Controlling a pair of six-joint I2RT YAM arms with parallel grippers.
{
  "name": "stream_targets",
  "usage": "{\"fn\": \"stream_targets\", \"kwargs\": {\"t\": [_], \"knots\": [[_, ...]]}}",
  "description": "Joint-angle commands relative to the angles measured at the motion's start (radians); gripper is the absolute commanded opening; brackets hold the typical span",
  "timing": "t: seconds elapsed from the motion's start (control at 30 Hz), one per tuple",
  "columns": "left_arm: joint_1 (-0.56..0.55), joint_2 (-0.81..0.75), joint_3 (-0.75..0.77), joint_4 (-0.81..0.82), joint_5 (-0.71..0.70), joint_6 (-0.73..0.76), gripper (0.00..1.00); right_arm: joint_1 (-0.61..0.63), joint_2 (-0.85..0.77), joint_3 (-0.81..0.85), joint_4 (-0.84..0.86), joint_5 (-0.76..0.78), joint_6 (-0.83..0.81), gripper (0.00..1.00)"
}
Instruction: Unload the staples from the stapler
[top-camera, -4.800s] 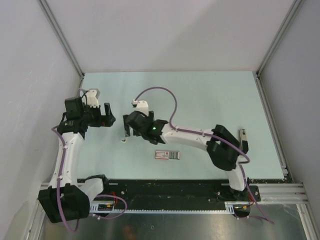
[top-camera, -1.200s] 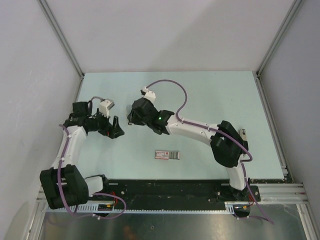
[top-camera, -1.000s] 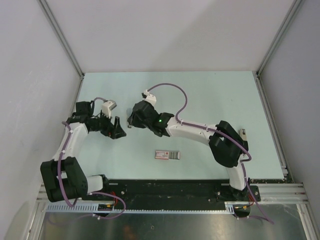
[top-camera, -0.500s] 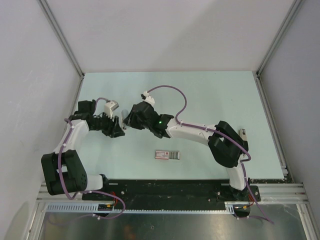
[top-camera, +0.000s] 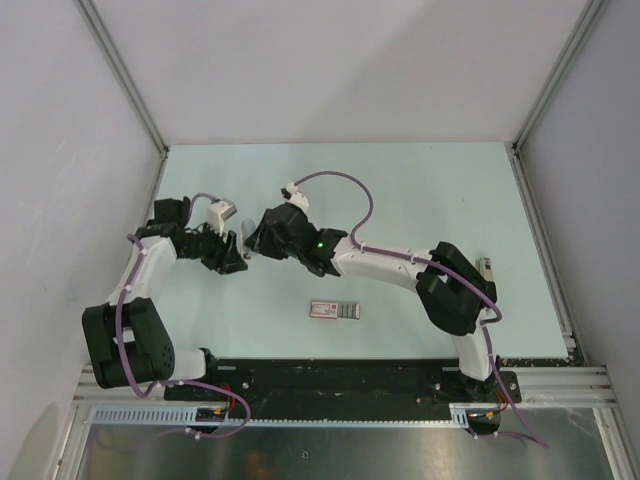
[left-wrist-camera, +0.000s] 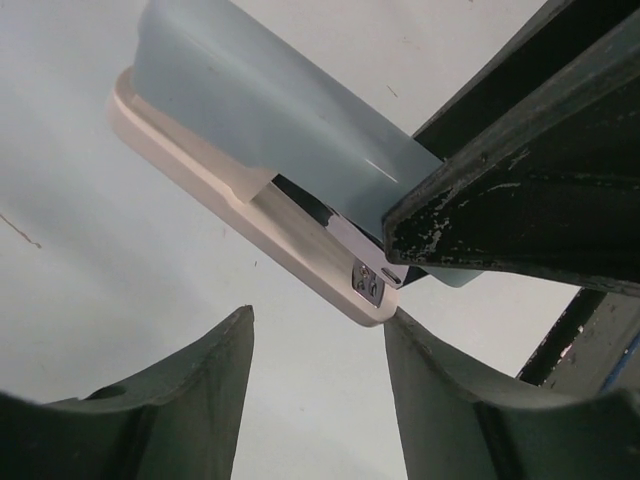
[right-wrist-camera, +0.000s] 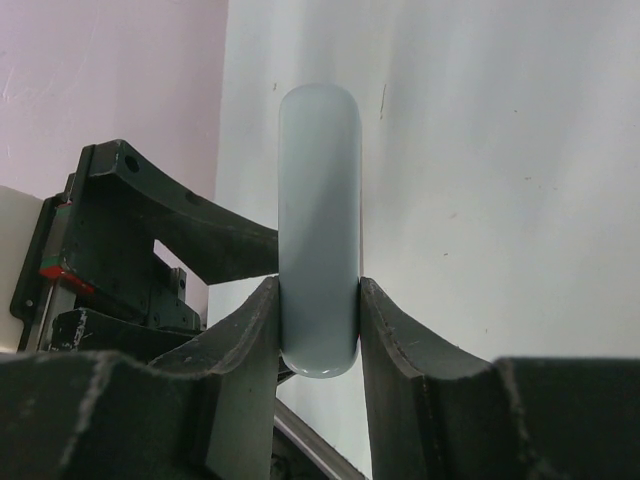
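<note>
We are seeing the stapler (right-wrist-camera: 318, 230) held in the right jaws, which are clamping its pale blue body from both sides. In the right wrist view, one finger (right-wrist-camera: 245, 360) is pressing on each flank, and the rounded blue top is sticking out past the fingertips. In the left wrist view, one dark right finger (left-wrist-camera: 520, 190) is covering the stapler's near end. There, a bit of grey metal is showing between the blue top and the white base. The stapler's far end is slanting away toward the upper left of that view.

The left jaws are standing open and holding nothing. Their two fingers (left-wrist-camera: 190, 400) are spreading apart just below the stapler's white base, with pale worktop showing in the gap between them. We are not seeing either left finger touching the stapler.

From above, the two arms are meeting at the left middle of the pale green worktop (top-camera: 420, 200). The left arm (top-camera: 140, 280) is reaching in from the left and the right arm (top-camera: 385, 268) is stretching across from the right. The stapler is sitting between their tips and is mostly hidden from that camera. We cannot tell whether it is touching the worktop.

A flat red-and-white box (top-camera: 333, 310) is lying on the worktop, nearer the arm bases and well apart from both sets of jaws.
</note>
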Motion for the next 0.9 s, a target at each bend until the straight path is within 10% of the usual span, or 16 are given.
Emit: {"fn": "stream_targets", "kwargs": {"t": [0.0,0.43,0.87], "knots": [[0.005,-0.008,0.031,0.018,0.030,0.030,0.61,0.026,-0.055,0.002,0.052,-0.044,0.027,0.00],[0.007,-0.008,-0.001,0.016,0.103,0.014,0.69,0.039,-0.058,-0.007,0.089,-0.029,0.021,0.00],[0.034,-0.031,-0.009,0.016,0.095,0.051,0.15,0.038,-0.069,-0.026,0.088,-0.027,0.017,0.00]]}}
